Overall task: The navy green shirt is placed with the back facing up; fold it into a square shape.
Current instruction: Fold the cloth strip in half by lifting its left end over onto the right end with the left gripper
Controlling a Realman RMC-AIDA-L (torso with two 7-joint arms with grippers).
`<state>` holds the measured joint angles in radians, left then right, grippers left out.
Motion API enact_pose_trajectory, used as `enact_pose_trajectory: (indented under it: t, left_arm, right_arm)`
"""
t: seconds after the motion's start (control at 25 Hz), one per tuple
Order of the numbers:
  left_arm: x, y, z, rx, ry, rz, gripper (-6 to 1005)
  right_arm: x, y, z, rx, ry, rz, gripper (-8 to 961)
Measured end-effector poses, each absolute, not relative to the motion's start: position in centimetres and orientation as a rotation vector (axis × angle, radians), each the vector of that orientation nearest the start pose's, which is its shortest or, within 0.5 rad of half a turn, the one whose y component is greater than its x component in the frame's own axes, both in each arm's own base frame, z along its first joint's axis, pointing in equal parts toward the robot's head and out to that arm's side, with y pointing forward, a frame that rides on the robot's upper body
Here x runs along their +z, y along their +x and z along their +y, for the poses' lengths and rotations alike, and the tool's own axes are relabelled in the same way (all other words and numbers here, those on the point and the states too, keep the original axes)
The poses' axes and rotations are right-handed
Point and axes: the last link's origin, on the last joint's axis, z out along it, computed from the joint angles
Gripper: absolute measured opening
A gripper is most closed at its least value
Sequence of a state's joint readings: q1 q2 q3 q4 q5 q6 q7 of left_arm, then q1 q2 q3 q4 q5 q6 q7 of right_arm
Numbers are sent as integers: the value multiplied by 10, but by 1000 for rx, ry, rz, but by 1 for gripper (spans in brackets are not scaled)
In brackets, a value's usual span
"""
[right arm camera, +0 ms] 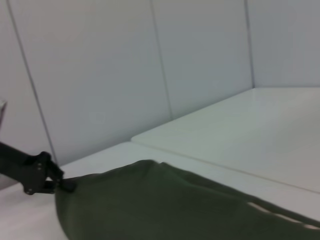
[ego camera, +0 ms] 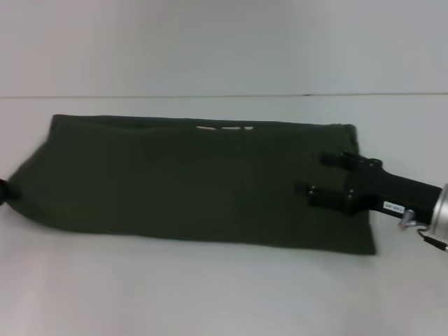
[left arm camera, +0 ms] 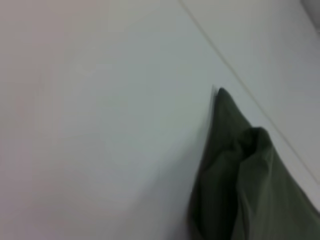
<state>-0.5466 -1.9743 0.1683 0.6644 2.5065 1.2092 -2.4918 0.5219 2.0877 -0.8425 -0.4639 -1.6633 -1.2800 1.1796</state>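
Head view: the navy green shirt (ego camera: 189,182), folded into a band across the desk (ego camera: 210,294), is gripped by the left claw (ego camera: 5,190) at one end, while the right claw (ego camera: 318,178) is spread open over the other; the left end should be folded over toward the right end.

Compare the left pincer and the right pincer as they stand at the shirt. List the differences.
1. The right pincer lies over the navy green shirt, well inside its right end; the left pincer sits at the shirt's left end.
2. The right pincer's fingers stand open and apart; the left pincer looks shut on a bunched corner in the right wrist view.
3. The right shows fully in the head view; the left barely peeks in.

Both are black.
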Motion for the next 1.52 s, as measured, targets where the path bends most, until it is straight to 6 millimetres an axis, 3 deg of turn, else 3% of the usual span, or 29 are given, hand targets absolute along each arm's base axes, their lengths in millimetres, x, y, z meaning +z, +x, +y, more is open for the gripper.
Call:
enact_pose_trajectory:
  t: [0.36, 0.52, 0.68, 0.88, 0.92, 1.04, 1.28, 1.52]
  left_arm:
    - [110, -391, 348, -616, -1480, -1884, 21]
    - [108, -374, 357, -678, -1570, -1853, 22]
    - [100, -340, 369, -822, -1725, -1818, 22]
    - [74, -284, 381, -973, -1975, -1767, 22]
    - [61, -264, 384, -1005, -2065, -1747, 23]
    - [47, -246, 385, -1026, -2141, -1731, 23]
    - [-14, -190, 386, -1093, -2351, -1660, 23]
    - [-83, -161, 378, -1141, -2423, -1708, 24]
  right_arm:
    - [-15, 287, 338, 837, -2367, 709, 946]
    - [-7, 299, 334, 858, -2277, 763, 946]
    - [6, 317, 327, 875, -2158, 823, 946]
    - [19, 337, 315, 891, -2035, 878, 946]
    - [20, 340, 314, 891, -2021, 886, 947]
    - [23, 347, 308, 890, -1987, 905, 947]
    - [25, 355, 300, 898, -1943, 937, 947]
    - [26, 359, 293, 915, -1925, 952, 946]
